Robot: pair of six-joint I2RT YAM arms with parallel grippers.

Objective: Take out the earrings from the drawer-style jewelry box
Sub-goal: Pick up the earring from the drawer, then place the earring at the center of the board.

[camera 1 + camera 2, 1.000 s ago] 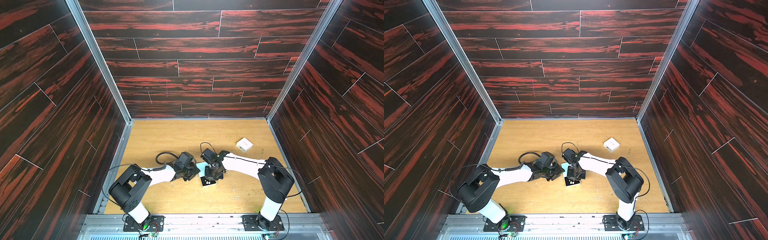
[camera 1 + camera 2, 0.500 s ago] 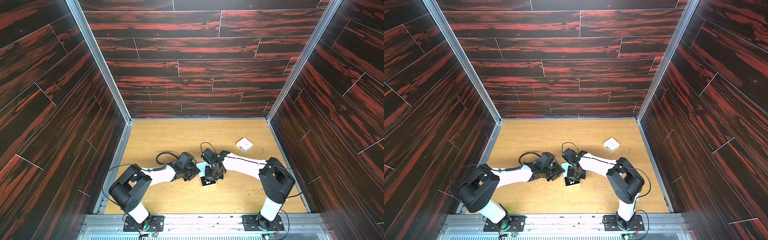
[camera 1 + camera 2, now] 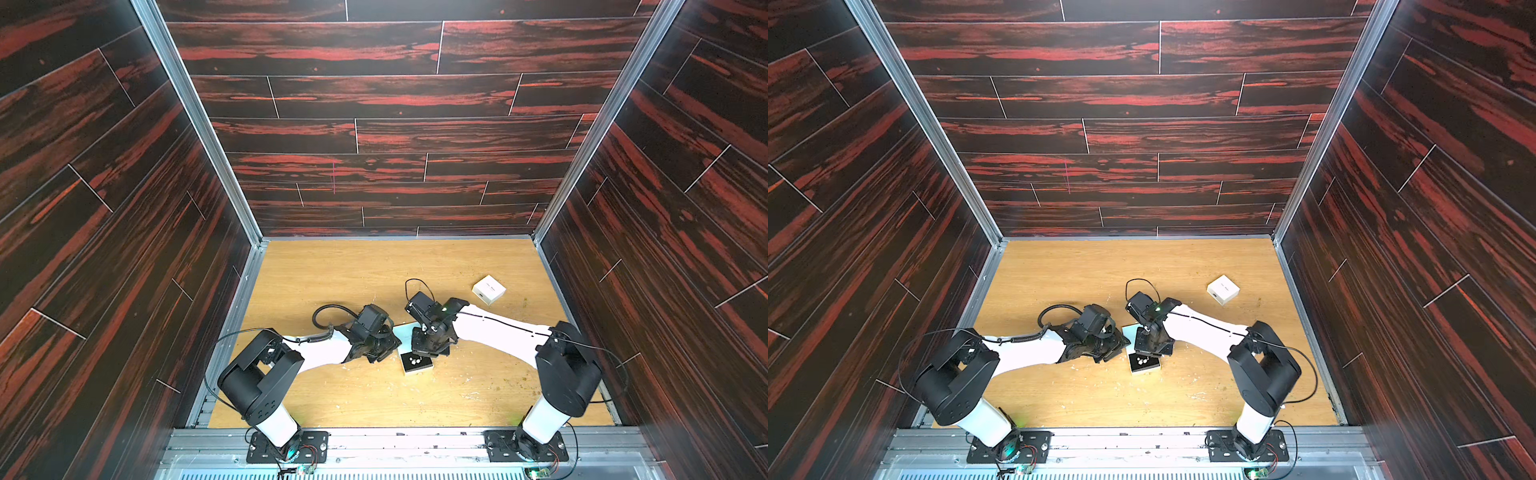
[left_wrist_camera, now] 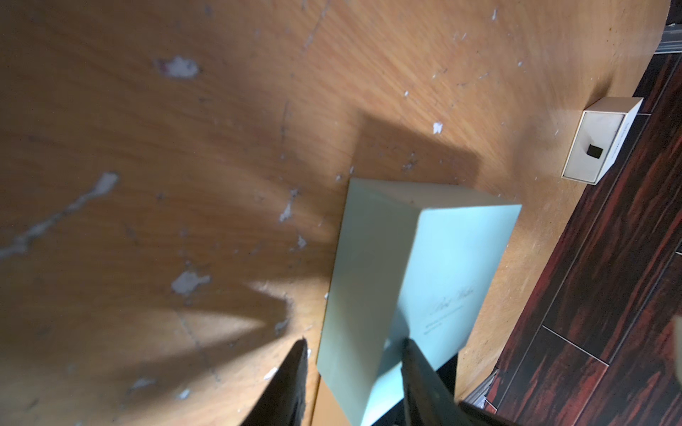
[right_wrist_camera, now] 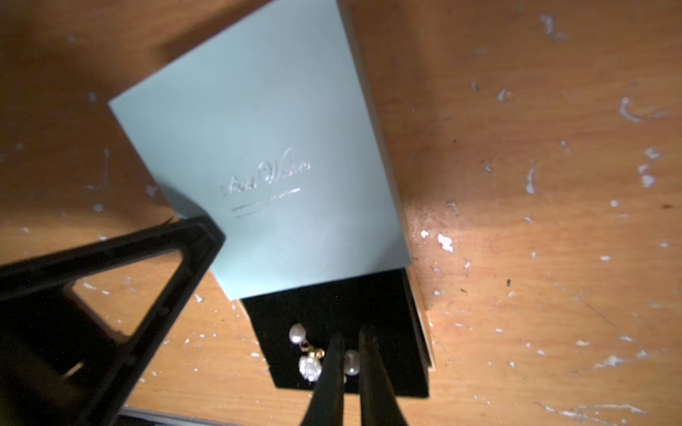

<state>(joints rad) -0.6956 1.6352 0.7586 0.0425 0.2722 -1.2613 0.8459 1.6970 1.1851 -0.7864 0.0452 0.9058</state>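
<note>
Pale wooden tabletop (image 3: pixel 374 282) between dark panelled walls is shown in both top views, where little is seen to have shifted over the last second: both arms are kept low over the jewelry box (image 3: pixel 405 331), its black drawer (image 3: pixel 417 365) is pulled out, and the earrings (image 3: pixel 414 360) are left lying in it beneath the right gripper (image 3: pixel 424 353). From the left wrist, the left gripper (image 4: pixel 353 343) is seen straddling the pale blue box; whether it is pressed tight cannot be told. From the right wrist, the right gripper's jaws are shown drawn in around one pearl stud (image 5: pixel 351 362), with a second pearl and a glinting drop left just beside the fingers (image 5: pixel 332 372). Whether the grasp is made cannot be told, and a lift is under way.
</note>
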